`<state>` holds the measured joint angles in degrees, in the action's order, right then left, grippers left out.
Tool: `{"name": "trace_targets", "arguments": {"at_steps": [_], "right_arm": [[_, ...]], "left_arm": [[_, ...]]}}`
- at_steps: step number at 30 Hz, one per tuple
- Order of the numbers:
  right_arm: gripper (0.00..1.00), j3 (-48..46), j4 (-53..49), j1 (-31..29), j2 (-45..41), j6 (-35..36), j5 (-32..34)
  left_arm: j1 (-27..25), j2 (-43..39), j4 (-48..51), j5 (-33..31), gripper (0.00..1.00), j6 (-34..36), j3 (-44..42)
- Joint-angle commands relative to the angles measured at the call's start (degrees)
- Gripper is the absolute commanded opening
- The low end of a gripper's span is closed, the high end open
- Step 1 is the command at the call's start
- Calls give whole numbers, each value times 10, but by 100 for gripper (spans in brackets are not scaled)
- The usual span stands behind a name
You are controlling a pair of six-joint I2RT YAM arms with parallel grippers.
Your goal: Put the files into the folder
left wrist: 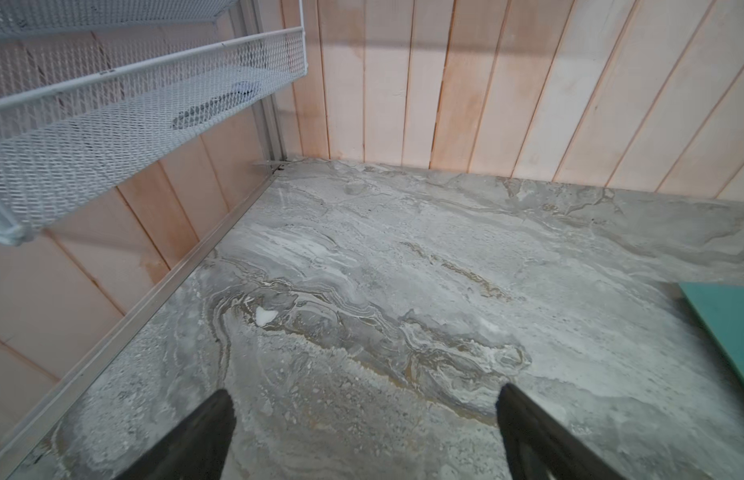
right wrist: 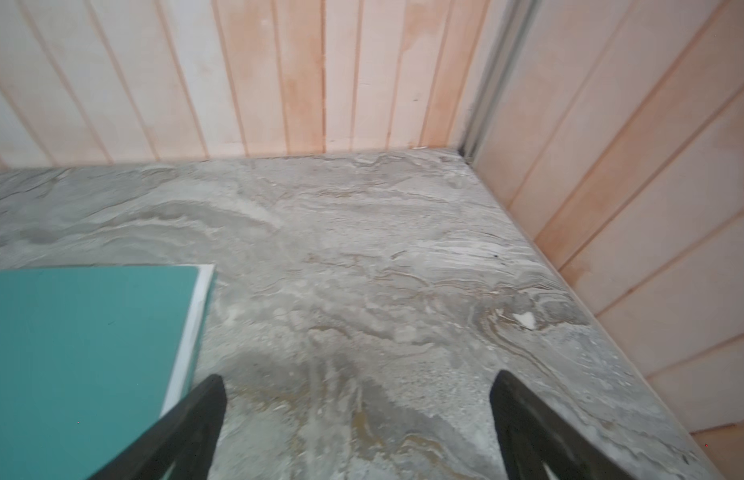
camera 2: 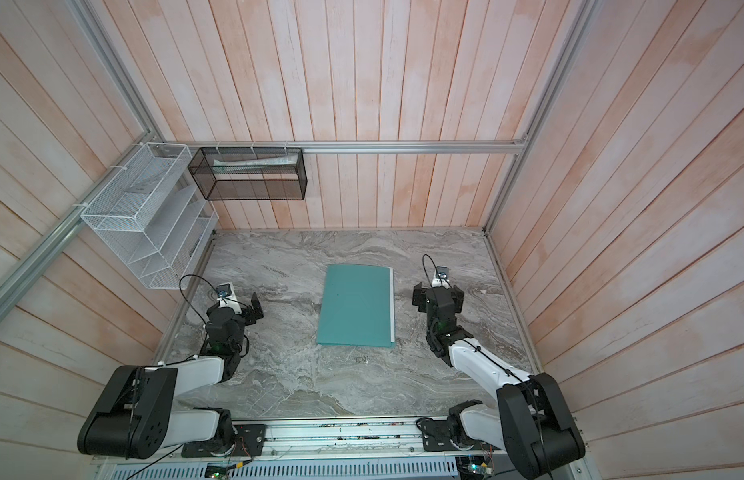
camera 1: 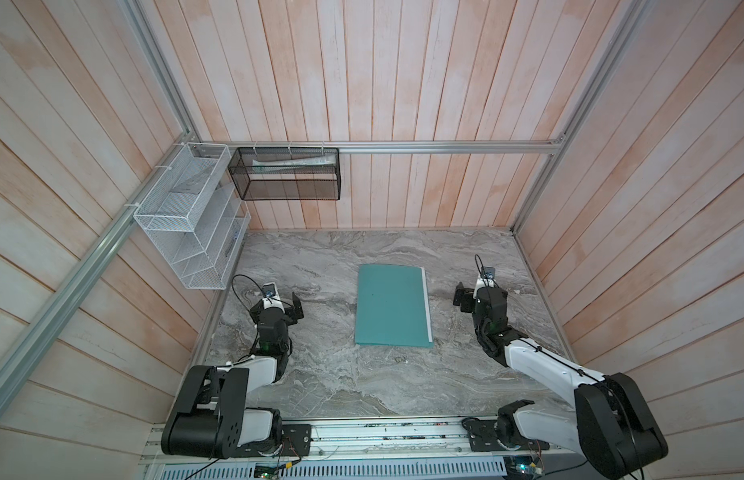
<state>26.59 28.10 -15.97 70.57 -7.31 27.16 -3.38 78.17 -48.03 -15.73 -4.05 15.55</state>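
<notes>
The teal-green folder (camera 1: 391, 307) (camera 2: 356, 305) lies shut and flat in the middle of the marble table. A thin white strip of the files (camera 1: 425, 303) (camera 2: 392, 303) shows along its right edge; the same strip of the files (right wrist: 193, 328) is seen beside the folder (right wrist: 83, 345) in the right wrist view. My left gripper (camera 1: 281, 303) (left wrist: 366, 390) stands open over bare table to the left of the folder, holding nothing. My right gripper (camera 1: 482, 293) (right wrist: 359, 376) is open and empty just right of the folder. One corner of the folder (left wrist: 732, 324) appears in the left wrist view.
A white wire-mesh rack (camera 1: 187, 232) (left wrist: 112, 124) hangs on the left wall above the table's far left corner. A black mesh basket (camera 1: 287, 174) with a pale rolled item hangs on the back wall. Wood-panel walls close in three sides.
</notes>
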Motion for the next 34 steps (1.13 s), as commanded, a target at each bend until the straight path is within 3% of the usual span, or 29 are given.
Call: {"name": "trace_targets", "arguments": {"at_steps": [1, 4, 6, 8, 9, 11, 13, 17, 21, 34], "right_arm": [[97, -14, 92, 30, 32, 13, 26], [97, -18, 118, 63, 65, 45, 45], [97, -64, 225, 94, 82, 60, 2], [96, -127, 374, 134, 111, 47, -69], [95, -142, 412, 158, 140, 30, -108], [94, -169, 564, 163, 207, 37, -126], [95, -127, 408, 155, 161, 40, -128], [98, -152, 498, 160, 189, 42, -138], [98, -131, 410, 161, 162, 40, -141], [98, -128, 419, 161, 170, 37, -139]], "left_arm": [[22, 25, -66, 66, 100, 17, 15], [28, 134, -325, 73, 100, 32, -46], [31, 84, -156, 85, 100, 13, -8], [32, 110, -217, 76, 100, 19, -13], [31, 92, -179, 81, 100, 14, -10], [32, 104, -204, 76, 100, 15, -14], [31, 101, -172, 64, 100, 10, 3], [32, 102, -168, 65, 100, 11, 5], [32, 99, -157, 65, 100, 11, 7], [31, 98, -156, 66, 100, 10, 7]]}}
